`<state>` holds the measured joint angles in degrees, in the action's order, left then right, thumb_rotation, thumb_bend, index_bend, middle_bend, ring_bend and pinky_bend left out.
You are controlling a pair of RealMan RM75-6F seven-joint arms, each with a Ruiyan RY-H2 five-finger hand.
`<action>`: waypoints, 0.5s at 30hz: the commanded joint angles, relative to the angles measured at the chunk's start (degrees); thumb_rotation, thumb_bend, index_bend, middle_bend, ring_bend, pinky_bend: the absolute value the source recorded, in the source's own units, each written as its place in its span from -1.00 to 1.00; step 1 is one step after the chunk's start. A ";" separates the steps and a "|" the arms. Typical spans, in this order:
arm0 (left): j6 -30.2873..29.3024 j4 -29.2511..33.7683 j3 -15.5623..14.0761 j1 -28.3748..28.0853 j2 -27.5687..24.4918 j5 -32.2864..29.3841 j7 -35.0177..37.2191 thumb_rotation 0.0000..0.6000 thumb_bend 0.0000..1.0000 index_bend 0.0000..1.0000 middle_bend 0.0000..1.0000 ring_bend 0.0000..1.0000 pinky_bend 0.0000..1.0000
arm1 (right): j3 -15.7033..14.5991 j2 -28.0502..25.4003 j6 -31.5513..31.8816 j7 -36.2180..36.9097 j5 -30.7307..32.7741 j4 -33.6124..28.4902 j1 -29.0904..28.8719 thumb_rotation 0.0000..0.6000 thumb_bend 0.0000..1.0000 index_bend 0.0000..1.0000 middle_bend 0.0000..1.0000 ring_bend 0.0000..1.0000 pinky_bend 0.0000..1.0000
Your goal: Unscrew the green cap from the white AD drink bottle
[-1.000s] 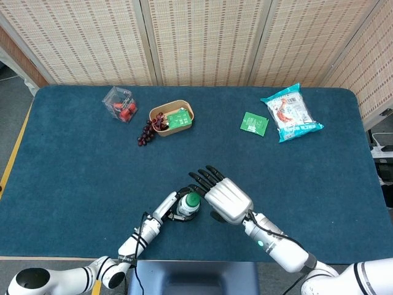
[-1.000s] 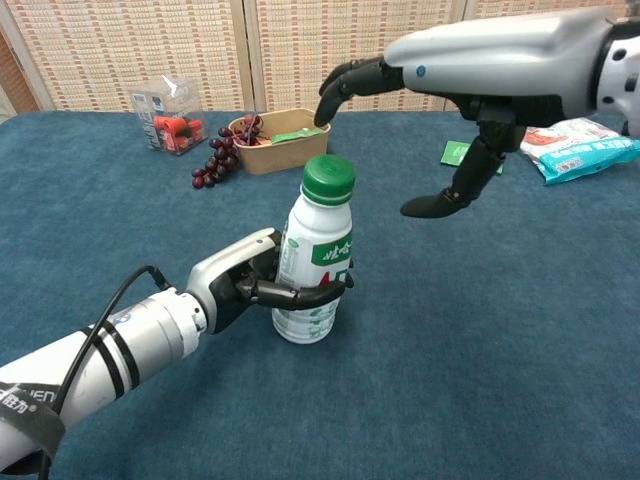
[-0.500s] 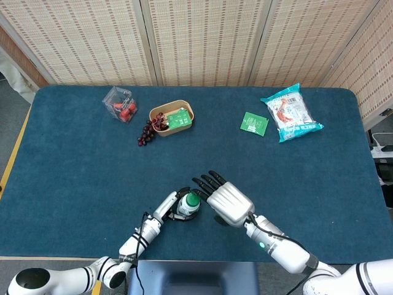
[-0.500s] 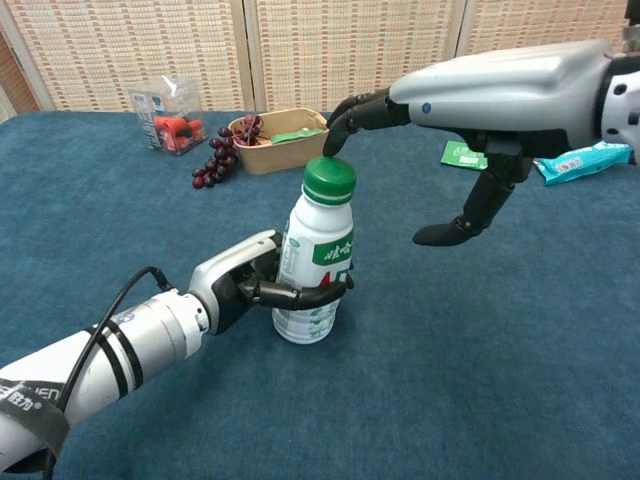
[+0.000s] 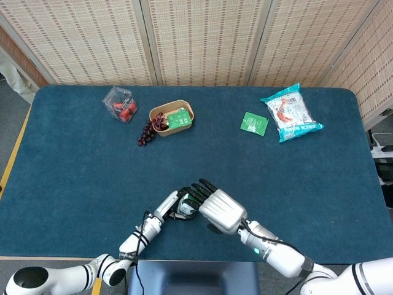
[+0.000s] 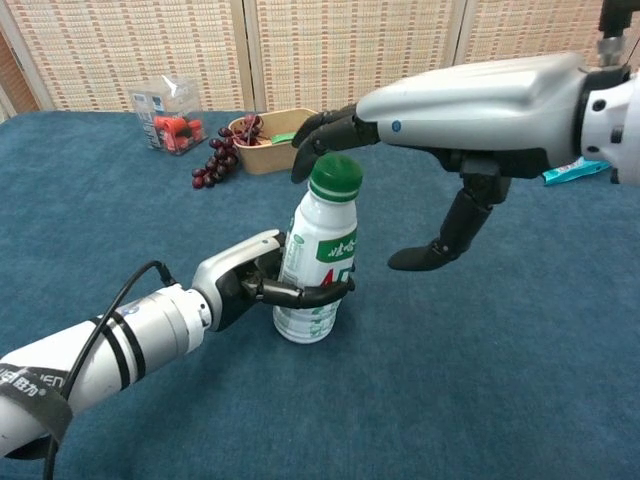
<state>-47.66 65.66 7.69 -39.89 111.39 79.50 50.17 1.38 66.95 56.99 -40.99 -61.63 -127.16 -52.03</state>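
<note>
The white AD drink bottle (image 6: 318, 262) stands on the blue table with its green cap (image 6: 335, 173) screwed on. My left hand (image 6: 262, 288) grips the bottle's lower body from the left. My right hand (image 6: 455, 100) hovers palm down over the cap. Its fingers (image 6: 322, 133) curl down just behind the cap, and its thumb (image 6: 442, 243) hangs well off to the right, touching nothing. In the head view the right hand (image 5: 218, 209) covers the bottle, with the left hand (image 5: 174, 205) beside it.
At the far left stand a paper bowl (image 5: 172, 117), a bunch of grapes (image 5: 146, 131) and a clear box (image 5: 120, 102). A green packet (image 5: 254, 123) and a blue snack bag (image 5: 290, 114) lie at the far right.
My right hand has slid left, so its fingers now reach over and behind the cap and hide the bottle in the head view. The left hand keeps its grip.
</note>
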 commanded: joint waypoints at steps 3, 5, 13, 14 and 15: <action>-0.06 -0.20 0.08 0.11 -0.09 0.02 -0.12 1.00 1.00 0.26 0.59 -0.35 -1.00 | 0.09 -0.26 1.69 1.20 -3.35 -0.34 1.35 1.00 -0.61 -0.67 -1.00 -1.00 -1.00; -0.40 -0.16 0.08 0.29 -0.14 0.14 -0.21 1.00 1.00 0.26 0.58 -0.35 -1.00 | 0.61 -0.41 2.93 1.78 -3.91 0.21 2.02 1.00 -0.61 -0.69 -1.00 -1.00 -1.00; -0.93 0.41 -0.02 0.53 -0.36 0.51 -0.82 1.00 1.00 0.26 0.58 -0.35 -1.00 | 1.28 -0.83 3.52 0.50 0.43 2.07 2.36 1.00 -0.61 -0.70 -1.00 -1.00 -1.00; -0.91 0.43 -0.01 0.55 -0.33 0.47 -0.87 1.00 1.00 0.26 0.58 -0.35 -1.00 | 1.15 -0.80 3.33 0.07 1.01 2.11 2.25 1.00 -0.61 -0.70 -1.00 -1.00 -1.00; -0.89 0.40 0.00 0.58 -0.27 0.40 -0.96 1.00 1.00 0.26 0.58 -0.35 -1.00 | 1.05 -0.68 3.10 -0.39 1.69 2.13 2.08 1.00 -0.61 -0.70 -1.00 -1.00 -1.00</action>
<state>-48.55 66.06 7.69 -39.32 111.11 79.91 49.21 2.60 66.24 60.50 -40.71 -60.74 -125.20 -49.74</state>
